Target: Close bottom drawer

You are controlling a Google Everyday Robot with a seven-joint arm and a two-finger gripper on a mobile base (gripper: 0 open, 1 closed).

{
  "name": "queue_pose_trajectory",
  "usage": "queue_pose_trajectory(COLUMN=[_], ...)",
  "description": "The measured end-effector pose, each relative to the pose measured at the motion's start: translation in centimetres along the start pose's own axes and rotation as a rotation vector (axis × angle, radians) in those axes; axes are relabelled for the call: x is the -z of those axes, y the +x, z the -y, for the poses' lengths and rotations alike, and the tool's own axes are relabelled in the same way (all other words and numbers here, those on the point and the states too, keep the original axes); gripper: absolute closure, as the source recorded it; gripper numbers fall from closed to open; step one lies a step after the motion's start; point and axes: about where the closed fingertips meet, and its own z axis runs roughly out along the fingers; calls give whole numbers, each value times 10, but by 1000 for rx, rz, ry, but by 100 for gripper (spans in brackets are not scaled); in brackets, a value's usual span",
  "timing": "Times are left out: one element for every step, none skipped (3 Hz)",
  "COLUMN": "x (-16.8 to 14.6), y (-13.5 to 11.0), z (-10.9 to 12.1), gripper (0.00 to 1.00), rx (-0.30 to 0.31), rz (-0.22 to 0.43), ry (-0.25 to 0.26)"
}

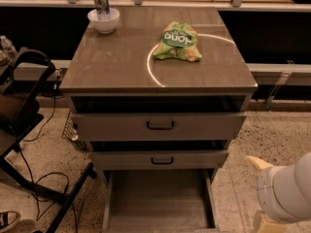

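Claw (266,191) sits low right; it is open. Just left of it the bottom drawer (158,203) stands open. Chip bag (178,41) and bowl (103,21) lie beyond, up-left.

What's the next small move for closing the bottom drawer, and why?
Probably bring the gripper left and lower, toward the front of the bottom drawer. That drawer stands pulled far out, its grey interior exposed, while the gripper hangs at the lower right, beside it and apart from it.
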Motion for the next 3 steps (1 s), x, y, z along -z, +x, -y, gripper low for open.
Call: queue_pose_trajectory(x=[-13,-67,-126], y=[-5,9,35], z=[-12,-34,-54], gripper=[0,0,0], rx=[0,10,75], rz=[15,-14,-27], ry=[0,-4,-17])
